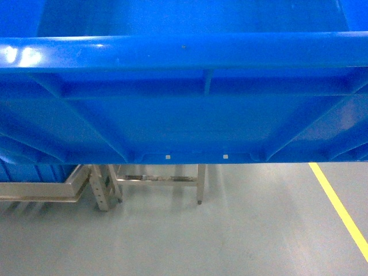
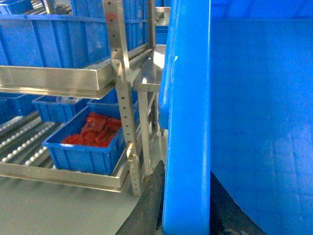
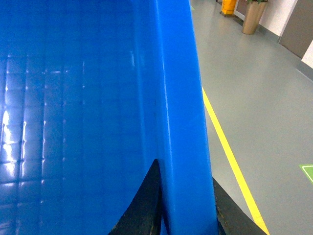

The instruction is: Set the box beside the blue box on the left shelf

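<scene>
The box [image 1: 184, 115], a large bright-blue ribbed crate, is held up off the floor and fills the upper half of the head view. My left gripper [image 2: 186, 169] is shut on the box's thick rim [image 2: 188, 98], one black finger [image 2: 154, 196] outside and one inside the wall. My right gripper [image 3: 184, 170] is shut on the opposite rim [image 3: 181, 107] in the same way. On the left, a steel shelf [image 2: 54, 78] carries a big blue box [image 2: 58, 41]; a corner of a blue box [image 1: 34, 171] also shows under the held box.
A lower shelf level holds a smaller blue bin with red parts [image 2: 88, 142] beside roller tracks [image 2: 22, 144]. A steel upright [image 2: 122, 98] and a steel table frame [image 1: 161, 179] stand ahead. A yellow floor line [image 1: 339, 207] runs along the right.
</scene>
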Controlling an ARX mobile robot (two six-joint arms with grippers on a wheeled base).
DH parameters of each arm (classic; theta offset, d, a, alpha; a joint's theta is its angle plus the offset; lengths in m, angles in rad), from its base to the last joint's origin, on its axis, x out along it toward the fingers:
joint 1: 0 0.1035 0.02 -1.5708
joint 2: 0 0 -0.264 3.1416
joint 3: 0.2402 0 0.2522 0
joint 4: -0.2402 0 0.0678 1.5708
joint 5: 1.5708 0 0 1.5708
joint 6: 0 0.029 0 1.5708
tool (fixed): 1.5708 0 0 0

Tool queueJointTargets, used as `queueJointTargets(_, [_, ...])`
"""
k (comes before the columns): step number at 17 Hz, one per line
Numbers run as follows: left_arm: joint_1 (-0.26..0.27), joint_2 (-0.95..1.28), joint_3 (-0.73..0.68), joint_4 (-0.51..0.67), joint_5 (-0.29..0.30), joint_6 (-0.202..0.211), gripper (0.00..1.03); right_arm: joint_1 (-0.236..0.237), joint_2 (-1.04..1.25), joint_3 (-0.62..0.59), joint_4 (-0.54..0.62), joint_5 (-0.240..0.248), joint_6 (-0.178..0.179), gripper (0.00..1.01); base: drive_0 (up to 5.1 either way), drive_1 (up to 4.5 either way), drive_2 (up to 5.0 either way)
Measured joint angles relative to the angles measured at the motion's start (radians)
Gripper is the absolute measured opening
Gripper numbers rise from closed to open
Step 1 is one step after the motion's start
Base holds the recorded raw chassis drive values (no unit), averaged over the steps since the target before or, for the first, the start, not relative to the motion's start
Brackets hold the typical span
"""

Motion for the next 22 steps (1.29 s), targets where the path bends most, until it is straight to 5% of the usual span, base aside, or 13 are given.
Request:
queueJointTargets(8, [0.000,0.003,0.000,-0.010,0.000,0.002,0.11,0.000,0.006,0.000,-0.008,0.000,0.002,0.13,0.0,2.05,-2.1])
queueJointTargets(22, [0.000,0.003,0.000,-0.001,0.000,0.000,0.11,0.000,0.000,0.000,-0.004,0.002,-0.002,0.13,-4.8,2.61,2.6])
